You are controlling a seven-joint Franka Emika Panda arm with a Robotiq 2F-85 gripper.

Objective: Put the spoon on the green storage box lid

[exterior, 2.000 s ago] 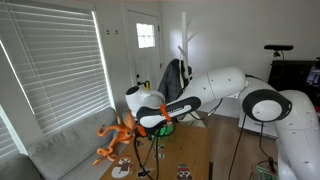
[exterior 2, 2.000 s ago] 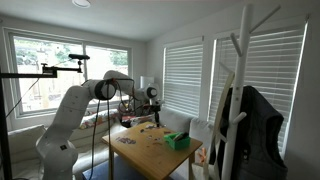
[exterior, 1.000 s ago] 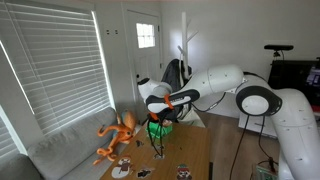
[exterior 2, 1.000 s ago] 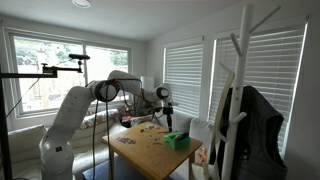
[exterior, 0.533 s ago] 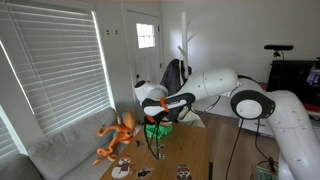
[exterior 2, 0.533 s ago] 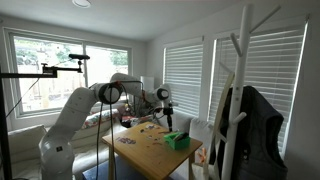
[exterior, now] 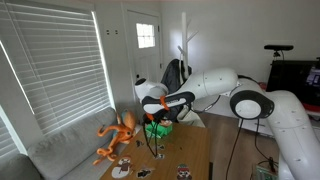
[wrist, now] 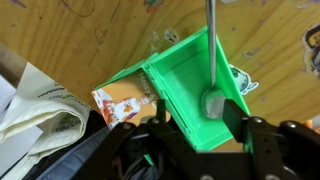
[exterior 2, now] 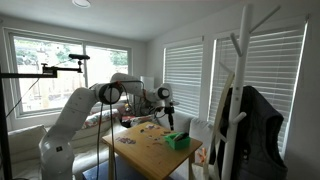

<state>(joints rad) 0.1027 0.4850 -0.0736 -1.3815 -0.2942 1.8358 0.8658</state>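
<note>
Wooden bench (wrist: 90, 40) carries a bright green rectangular plastic box (wrist: 185, 90), hollow side up. A grey metal spoon (wrist: 211, 60) shows over that hollow, bowl end nearest the dark pincer (wrist: 205, 130), handle running far. The pincer does not grip it.

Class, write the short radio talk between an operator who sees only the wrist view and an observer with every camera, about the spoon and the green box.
Operator: My wrist view shows the spoon over the green box. Anything beside the table?
Observer: An orange toy stands beside it, near the grey sofa.
Operator: Where on the table is the box?
Observer: Near the table's edge, toward a coat rack.
</note>
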